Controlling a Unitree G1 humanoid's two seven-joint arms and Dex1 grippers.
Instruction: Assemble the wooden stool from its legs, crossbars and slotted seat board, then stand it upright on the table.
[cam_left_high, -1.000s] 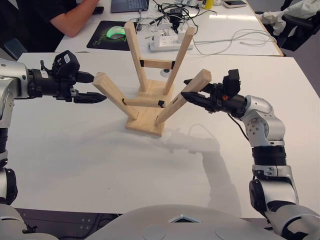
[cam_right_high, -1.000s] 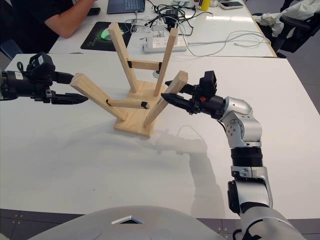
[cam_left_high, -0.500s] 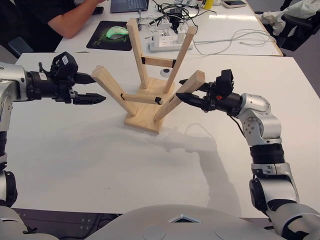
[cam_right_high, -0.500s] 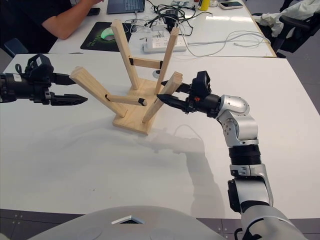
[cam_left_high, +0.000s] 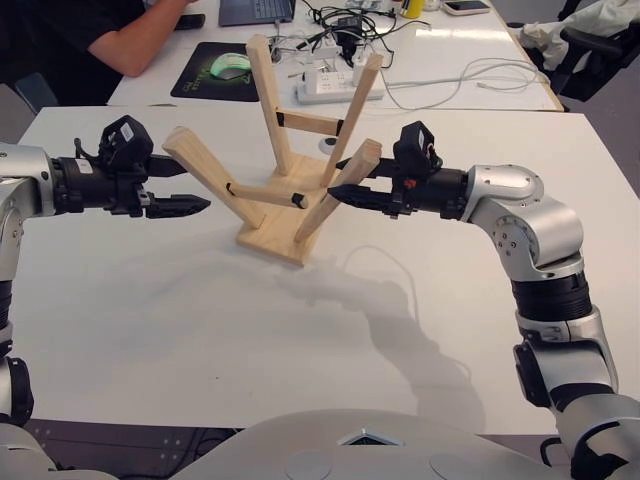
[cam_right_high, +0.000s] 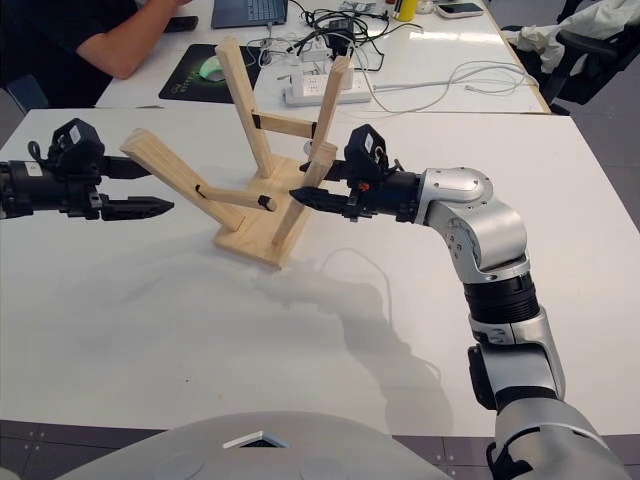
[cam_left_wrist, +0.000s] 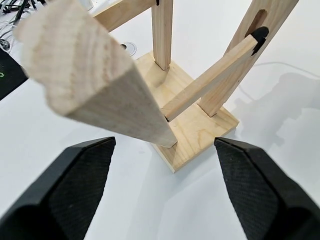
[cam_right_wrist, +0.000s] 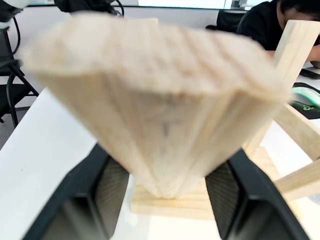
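I see my right end effector (cam_left_high: 338, 182) clamped on a stool leg (cam_left_high: 318, 212), contact hidden; left end effector (cam_left_high: 192, 183) spread apart.

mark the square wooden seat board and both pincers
square wooden seat board (cam_left_high: 270, 241), left eye view, bare upward face
left pincer (cam_left_high: 195, 181), left eye view, between fingertips
right pincer (cam_left_high: 336, 178), left eye view, between fingertips, at wooden leg (cam_left_high: 316, 212)

Head stereo overlooks the table (cam_left_high: 200, 330); both wrist cameras closely face the stool (cam_left_wrist: 190, 125).

The right gripper (cam_right_wrist: 164, 197) clamps the stool leg (cam_right_wrist: 160, 100) between both dark fingers (cam_right_wrist: 107, 197), seat board (cam_right_wrist: 175, 207) just beyond the fingertips.
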